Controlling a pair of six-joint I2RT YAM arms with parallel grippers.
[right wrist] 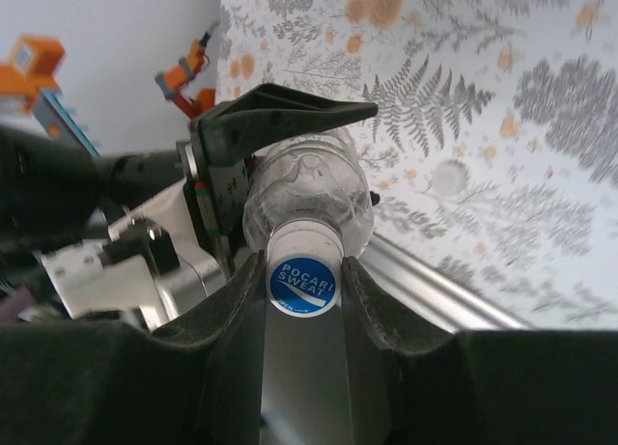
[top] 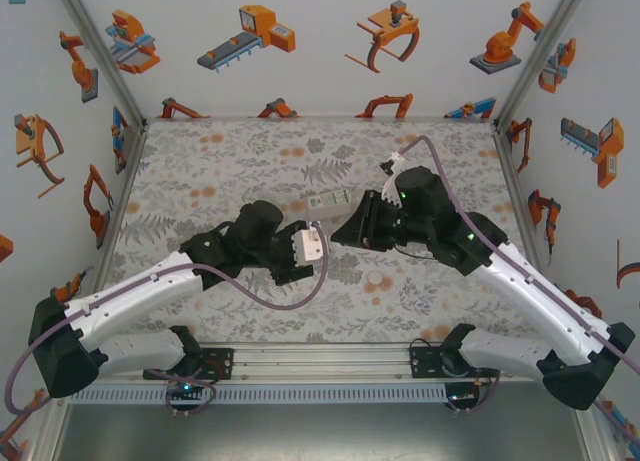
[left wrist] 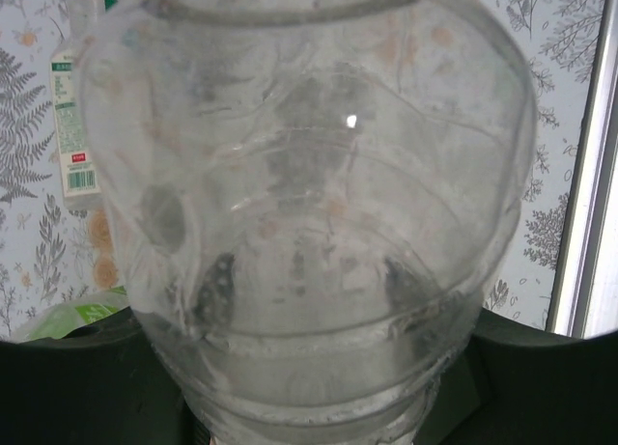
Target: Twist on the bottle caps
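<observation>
My left gripper (top: 305,249) is shut on a clear bottle (left wrist: 319,175) and holds it off the table, its mouth end toward the right arm. In the right wrist view a black finger (right wrist: 280,112) of that gripper lies along the bottle (right wrist: 309,189). My right gripper (right wrist: 303,276) is shut on a white bottle cap (right wrist: 303,271) with a blue printed top, which sits on the bottle's neck. The two grippers meet over the table's middle, the right gripper (top: 345,229) just right of the left one. A loose white cap (top: 377,278) lies on the table in front of them.
A clear bottle with a white-and-green label (top: 325,201) lies on its side just behind the grippers. Something green (left wrist: 72,315) shows at the lower left of the left wrist view. Metal frame rails (top: 520,211) and walls border the patterned table (top: 200,171).
</observation>
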